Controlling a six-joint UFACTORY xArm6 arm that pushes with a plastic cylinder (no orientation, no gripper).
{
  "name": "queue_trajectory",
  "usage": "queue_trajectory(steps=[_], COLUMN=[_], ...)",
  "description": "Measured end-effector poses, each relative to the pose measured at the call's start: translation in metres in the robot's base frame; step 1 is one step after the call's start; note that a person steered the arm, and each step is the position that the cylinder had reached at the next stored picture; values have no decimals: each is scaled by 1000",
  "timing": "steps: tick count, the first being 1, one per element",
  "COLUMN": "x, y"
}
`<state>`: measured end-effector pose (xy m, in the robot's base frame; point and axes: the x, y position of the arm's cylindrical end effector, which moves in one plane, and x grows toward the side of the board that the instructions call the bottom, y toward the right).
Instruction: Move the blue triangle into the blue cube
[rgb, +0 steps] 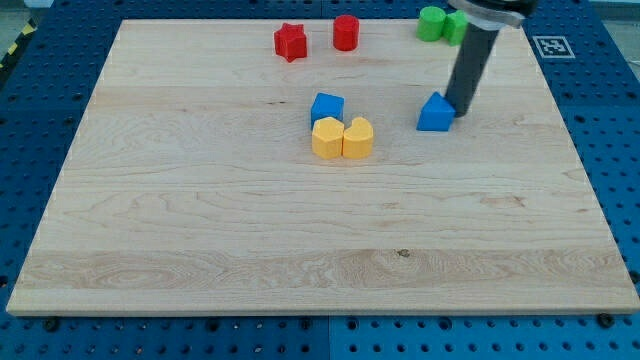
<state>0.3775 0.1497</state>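
The blue triangle (435, 113) lies right of the board's centre, near the view's top. The blue cube (327, 107) sits to its left, about a hundred pixels away, touching the yellow blocks below it. My tip (461, 109) is the lower end of a dark rod coming down from the view's top. It stands right against the blue triangle's right side, on the side away from the blue cube.
A yellow hexagon-like block (326, 138) and a yellow heart (358, 137) sit together just below the blue cube. A red star (290, 42) and a red cylinder (346, 32) stand near the top edge. Green blocks (434, 23) sit at the top, partly behind the rod.
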Motion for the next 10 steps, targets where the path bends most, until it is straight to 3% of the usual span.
queue_trajectory(steps=[2,4,5,8,10], x=[-1,35,36,10,6], y=[-54,2,-29,-80,-72])
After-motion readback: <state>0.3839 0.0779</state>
